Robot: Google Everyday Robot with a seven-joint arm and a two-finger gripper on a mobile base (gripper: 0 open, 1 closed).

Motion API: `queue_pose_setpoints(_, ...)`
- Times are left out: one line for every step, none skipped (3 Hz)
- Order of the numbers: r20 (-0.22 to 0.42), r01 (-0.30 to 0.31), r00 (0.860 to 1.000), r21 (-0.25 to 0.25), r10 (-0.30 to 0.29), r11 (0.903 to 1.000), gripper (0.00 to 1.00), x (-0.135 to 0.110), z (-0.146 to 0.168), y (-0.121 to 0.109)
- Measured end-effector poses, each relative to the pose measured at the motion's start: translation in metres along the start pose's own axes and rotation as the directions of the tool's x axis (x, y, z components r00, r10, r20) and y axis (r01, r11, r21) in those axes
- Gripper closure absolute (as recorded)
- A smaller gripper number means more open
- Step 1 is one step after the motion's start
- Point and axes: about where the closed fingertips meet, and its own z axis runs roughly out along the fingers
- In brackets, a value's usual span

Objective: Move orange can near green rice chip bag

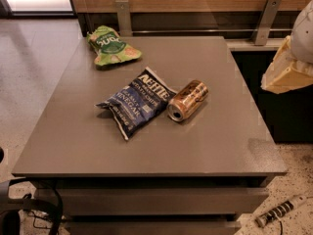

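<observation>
The orange can (188, 100) lies on its side near the middle of the grey table (210, 146), silver top toward the front left. It lies right next to a dark blue chip bag (136, 103). The green rice chip bag (110, 46) lies at the table's far left corner, well apart from the can. My gripper (288, 65) is at the right edge of the view, raised beyond the table's right side, far from the can and holding nothing that I can see.
A wooden wall panel with two metal brackets (123, 14) runs behind the table. A dark cabinet (283, 111) stands to the right. Cables (29, 207) lie on the floor at the front left and a power strip (281, 210) at the front right.
</observation>
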Motion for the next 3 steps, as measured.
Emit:
queue_pose_setpoints(0.0, 0.0, 1.0, 0.0, 0.0, 1.0, 1.0, 0.0, 0.0, 0.0)
queue_pose_setpoints(0.003, 0.001, 1.0, 0.01, -0.001, 0.9999, 0.8, -0.0014, -0.0026, -0.0005)
queue_pose_setpoints(0.005, 0.003, 1.0, 0.02, -0.003, 0.9998, 0.49, -0.0026, -0.005, -0.0009)
